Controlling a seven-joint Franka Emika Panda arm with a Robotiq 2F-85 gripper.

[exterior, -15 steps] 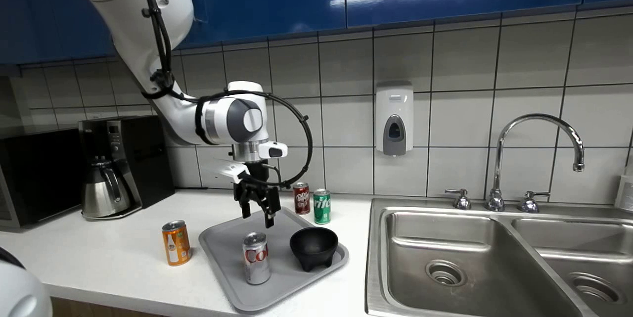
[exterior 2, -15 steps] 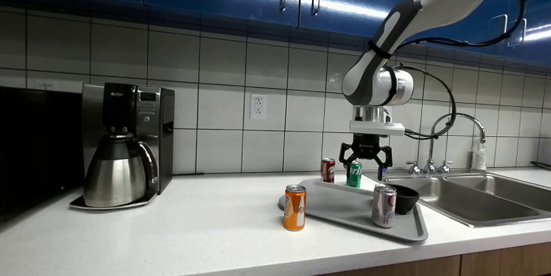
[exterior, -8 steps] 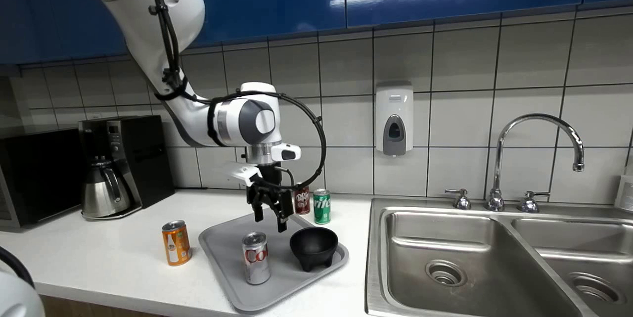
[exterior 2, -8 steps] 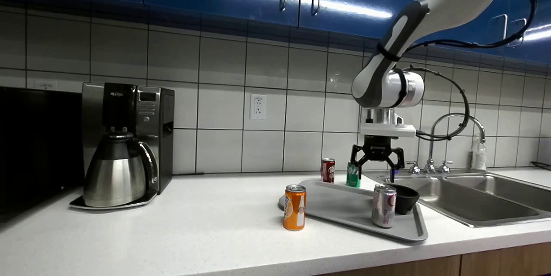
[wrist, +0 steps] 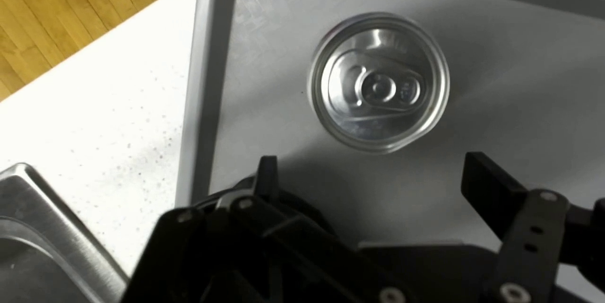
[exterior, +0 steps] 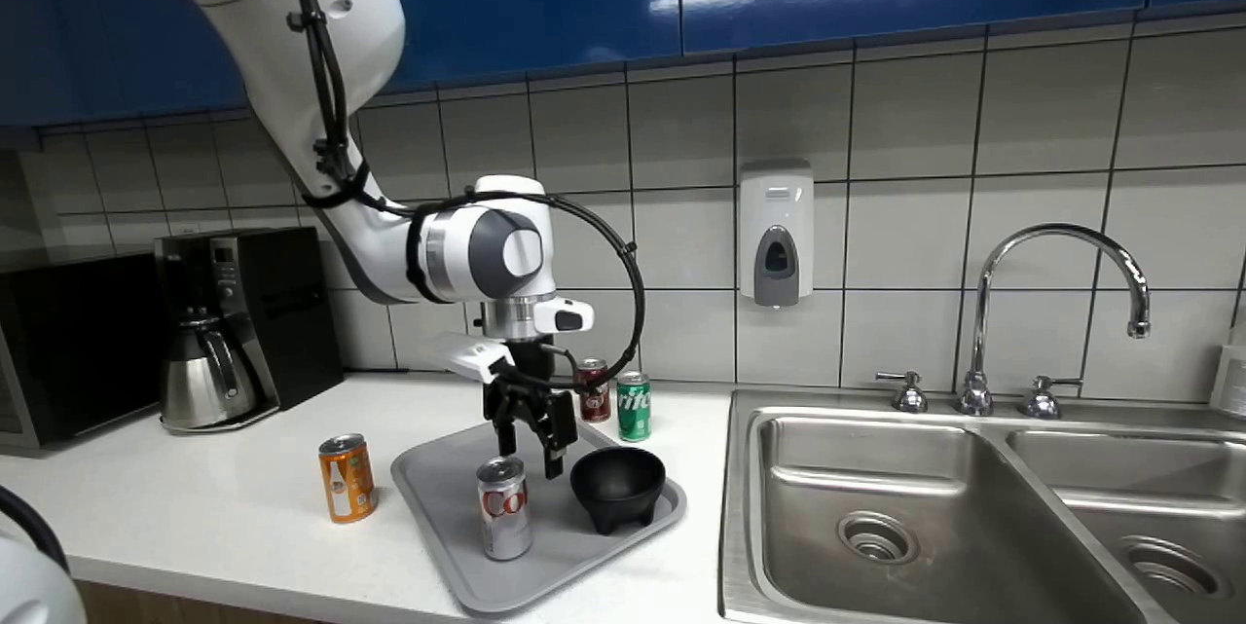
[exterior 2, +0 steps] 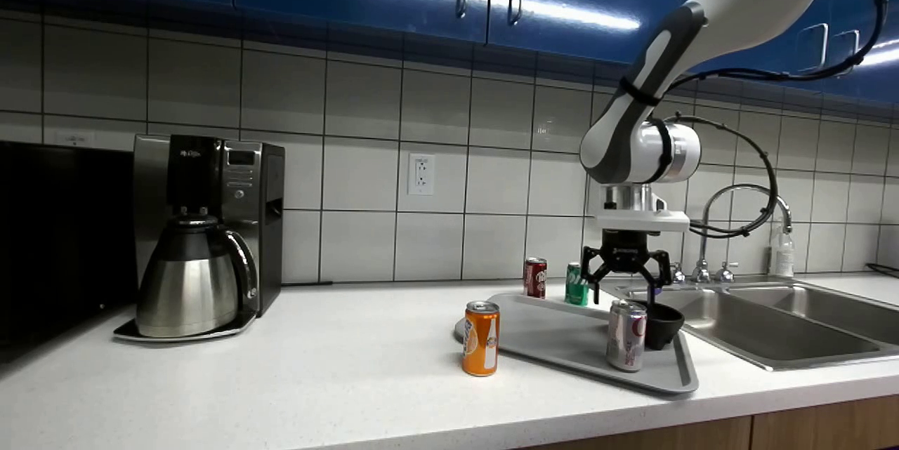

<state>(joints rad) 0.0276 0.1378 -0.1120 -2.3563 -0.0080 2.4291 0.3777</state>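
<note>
gripper point(exterior: 531, 460): fingers point(wrist: 489, 189) spread, empty | below: diet coke can point(wrist: 380, 83), black footed bowl point(exterior: 616, 488), upright on raised-rim gray tray point(exterior: 438, 478), likely against sliding

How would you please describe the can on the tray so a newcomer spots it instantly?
Beside the double sink lies a gray tray. The silver can stands upright on it, near the black bowl. Silver with red lettering, it differs from the orange can, red can and green can.

A silver soda can point(exterior: 505, 519) with red lettering stands upright on a gray tray point(exterior: 446, 470), pull tab point(wrist: 391, 89) flat.
</note>
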